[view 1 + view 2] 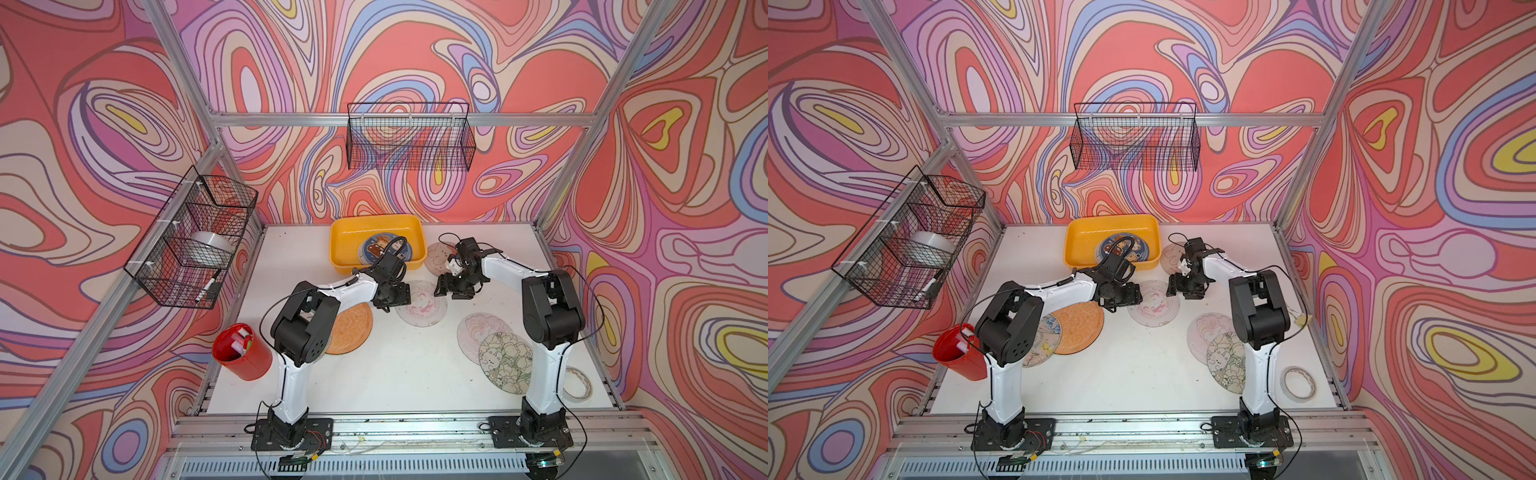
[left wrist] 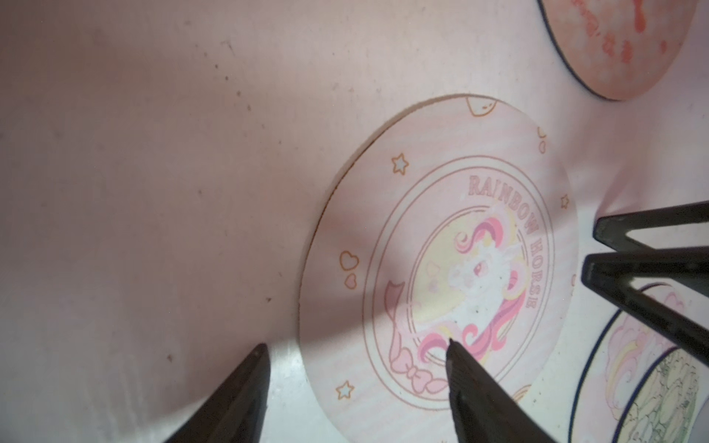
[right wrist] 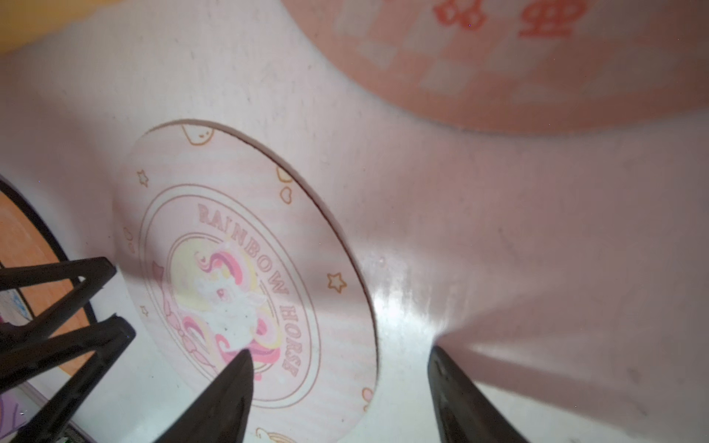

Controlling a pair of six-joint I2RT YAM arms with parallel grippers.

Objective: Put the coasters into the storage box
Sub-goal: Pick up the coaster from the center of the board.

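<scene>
Left pincer (image 2: 356, 343) and right pincer (image 3: 339, 349) both open, astride opposite edges of the Rainbow Horse coaster (image 2: 441, 249) on the table (image 1: 395, 374).

Each pincer has its jaws well apart, one finger over the coaster's print and the other over bare table. Neither holds anything, and whether the tips touch the disc cannot be told. The coaster lies flat mid-table, just in front of the storage box (image 1: 376, 222). The box sits at the table's back edge with blue cartoon coasters (image 1: 384, 249) inside. Loose on the table are an orange coaster (image 1: 349, 328), a pink coaster (image 1: 436, 253) beside the box, and an overlapping pair (image 1: 494, 347). The red pot (image 1: 241, 353) holds white items. The side wire basket (image 1: 195, 237) holds a tape roll (image 1: 208, 247) and a marker (image 1: 207, 287).
</scene>
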